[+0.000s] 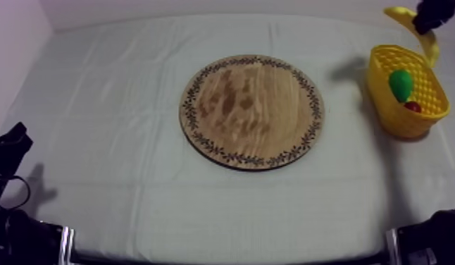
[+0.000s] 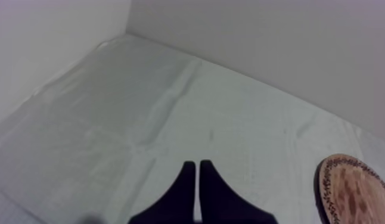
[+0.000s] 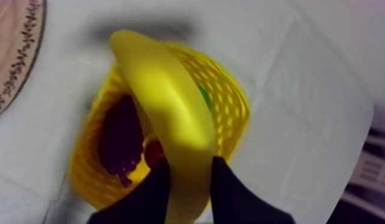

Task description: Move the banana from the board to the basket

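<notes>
The round wooden board (image 1: 251, 111) lies mid-table, the yellow basket (image 1: 403, 121) stands at its right, and over that basket hangs the banana (image 3: 165, 107) — clamped between the right gripper's (image 3: 189, 179) fingers — while the left gripper (image 2: 198, 170) rests closed on nothing.

Beneath the right gripper (image 3: 189, 162) and its banana (image 3: 165, 95), the yellow basket (image 3: 233, 101) is partly occupied: grapes (image 3: 118, 140), small red fruit (image 3: 152, 152), pear (image 1: 401, 83). Bare cloth (image 2: 171, 113) ahead of left gripper (image 2: 196, 164).
</notes>
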